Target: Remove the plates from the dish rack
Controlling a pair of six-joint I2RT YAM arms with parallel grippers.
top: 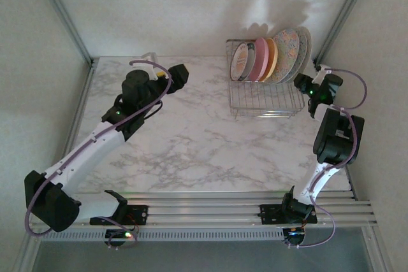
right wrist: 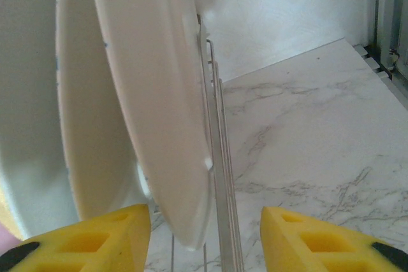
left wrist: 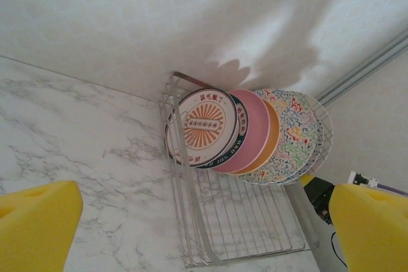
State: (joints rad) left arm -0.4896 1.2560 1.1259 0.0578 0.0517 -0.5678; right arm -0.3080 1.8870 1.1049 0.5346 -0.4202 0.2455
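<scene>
Setting: white marbled surface (top: 191, 144), pale back wall (top: 159, 4) behind it.

Dish rack (top: 264, 100): silver wire grid, standing on the surface at its far right, close to the wall.

Plates (top: 268, 58): seven, upright on edge in the rack's rear half, leaning together in one row. From the rack's left end:
- white plate (left wrist: 203, 125), orange-brown emblem, dark rim
- navy-rimmed plate, partly hidden
- pink plate (left wrist: 255, 128)
- orange-yellow plate (left wrist: 273, 141)
- floral-speckled plate (left wrist: 296, 138)
- another speckled plate, mostly hidden
- last plate (left wrist: 324, 125), mostly hidden, at the rack's right end

Right hand (right wrist: 207, 234): at the rack's right end, to the right of the row. Jaws part-way open. Its yellow pads (right wrist: 83, 240) stand either side of the last plate's lower rim and a rack wire. No pad is seen touching the plate.

Left hand (left wrist: 204, 234): well to the left of the rack, above the bare surface, facing the emblem plate. Jaws spread wide, holding nothing.
</scene>
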